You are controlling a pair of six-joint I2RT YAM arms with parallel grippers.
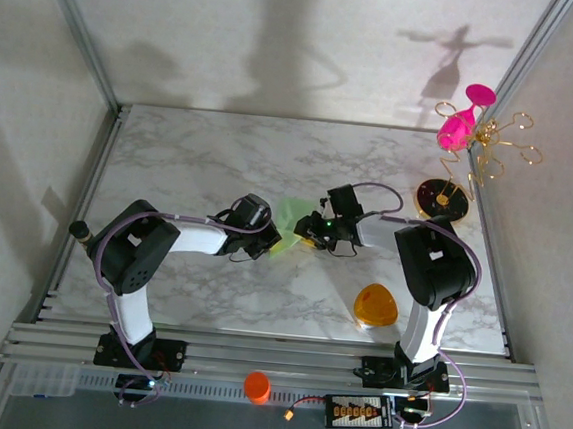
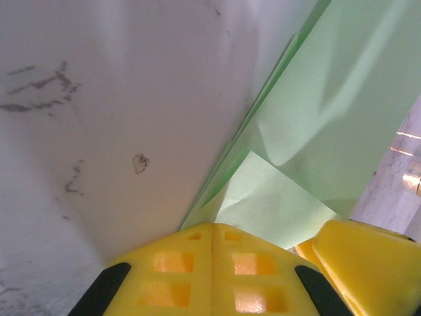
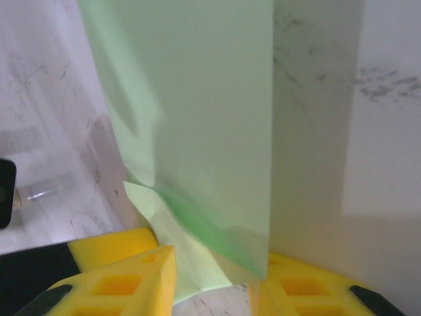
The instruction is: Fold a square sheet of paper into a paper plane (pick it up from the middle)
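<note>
- White marble tabletop (image 1: 190, 166) inside a white-walled frame; both arms reach in from the near edge and meet at its middle.
- The pale green sheet of paper (image 1: 291, 215) is at the middle of the tabletop, lying between the two grippers, partly folded and creased.
- Left gripper (image 2: 212, 263): yellow fingers clenched together, pinching the paper's lower edge where a crease runs down to them.
- Right gripper (image 3: 214, 263): released, fingers apart, with the paper lying on the table at the gap and a crumpled corner against one finger.
- An orange rounded triangle (image 1: 375, 305) lies near the right arm's base, apart from the paper.
</note>
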